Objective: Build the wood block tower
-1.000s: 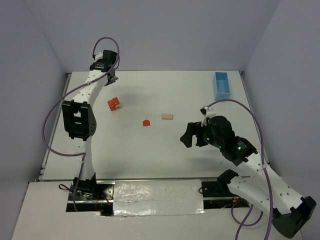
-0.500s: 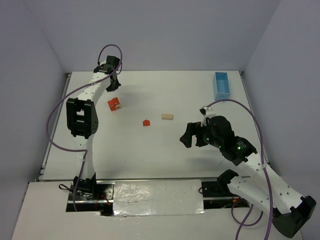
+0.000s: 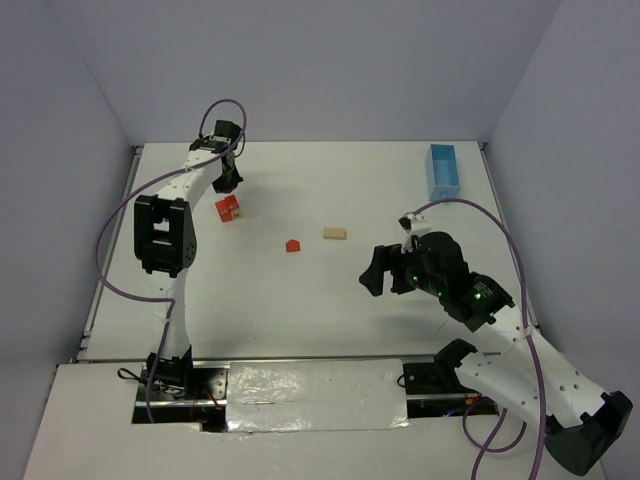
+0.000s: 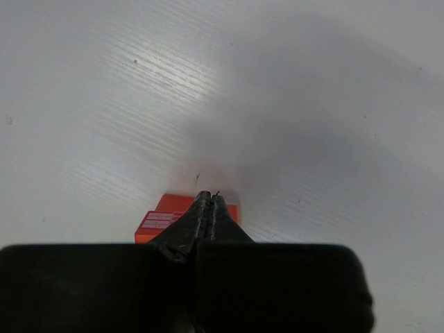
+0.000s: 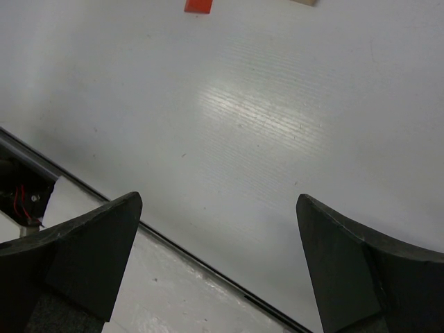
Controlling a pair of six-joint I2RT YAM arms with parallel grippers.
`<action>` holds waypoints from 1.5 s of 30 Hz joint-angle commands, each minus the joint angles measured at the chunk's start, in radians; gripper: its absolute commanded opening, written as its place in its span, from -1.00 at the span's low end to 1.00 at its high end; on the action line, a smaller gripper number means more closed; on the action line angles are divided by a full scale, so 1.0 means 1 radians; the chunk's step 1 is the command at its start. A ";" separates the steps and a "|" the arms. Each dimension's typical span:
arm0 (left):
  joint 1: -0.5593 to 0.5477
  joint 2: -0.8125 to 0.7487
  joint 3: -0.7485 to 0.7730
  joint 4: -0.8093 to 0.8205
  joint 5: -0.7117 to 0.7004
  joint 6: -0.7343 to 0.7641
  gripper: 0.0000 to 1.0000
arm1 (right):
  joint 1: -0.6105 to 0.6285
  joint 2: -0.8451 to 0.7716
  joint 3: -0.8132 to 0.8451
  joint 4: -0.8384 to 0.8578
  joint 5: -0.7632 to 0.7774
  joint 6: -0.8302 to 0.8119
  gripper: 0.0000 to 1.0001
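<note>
Two red-orange blocks (image 3: 228, 208) sit pressed together at the back left of the table. My left gripper (image 3: 229, 180) is shut and empty, right behind them. In the left wrist view its closed tips (image 4: 210, 198) lie over the far edge of a red block (image 4: 158, 220); I cannot tell if they touch. A small red block (image 3: 292, 245) and a pale tan bar (image 3: 334, 233) lie apart mid-table. My right gripper (image 3: 380, 272) hovers open to their right, holding nothing. The right wrist view shows its wide-open gripper (image 5: 218, 201), the red block (image 5: 198, 5) and the tan bar (image 5: 303, 2) at the top edge.
A light-blue tray (image 3: 443, 170) stands at the back right corner. The table's near edge and a silver-taped strip (image 3: 315, 382) run between the arm bases. Purple cables loop off both arms.
The left gripper has swung from the far back-left corner toward the paired red blocks, staying shut. The right arm and the blocks have not moved.
</note>
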 commanded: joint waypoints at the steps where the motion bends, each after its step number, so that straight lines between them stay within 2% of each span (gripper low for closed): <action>1: 0.006 -0.023 -0.012 0.014 0.022 0.014 -1.00 | 0.012 0.001 -0.001 0.049 -0.010 -0.015 0.99; 20: 0.006 -0.064 -0.064 0.048 0.034 0.000 -1.00 | 0.021 0.007 0.000 0.049 -0.005 -0.017 1.00; 23: 0.006 -0.064 -0.043 0.074 0.052 0.011 -0.99 | 0.024 0.010 -0.001 0.051 -0.007 -0.018 1.00; 28: 0.005 -0.050 0.075 0.073 0.069 0.031 -0.94 | 0.026 0.017 0.002 0.048 -0.005 -0.018 0.99; 32: 0.000 -0.113 0.074 0.089 0.046 0.062 -0.94 | 0.026 0.022 0.003 0.046 0.001 -0.020 1.00; 36: -0.059 -0.232 -0.039 0.053 -0.049 0.043 -1.00 | 0.027 0.021 0.006 0.049 0.005 -0.021 0.99; 41: -0.095 -0.368 -0.340 0.108 -0.054 -0.038 -1.00 | 0.026 0.016 0.011 0.048 0.013 -0.021 0.99; 45: -0.099 -0.444 -0.489 0.178 -0.020 -0.072 -1.00 | 0.032 0.014 0.005 0.049 0.007 -0.018 0.99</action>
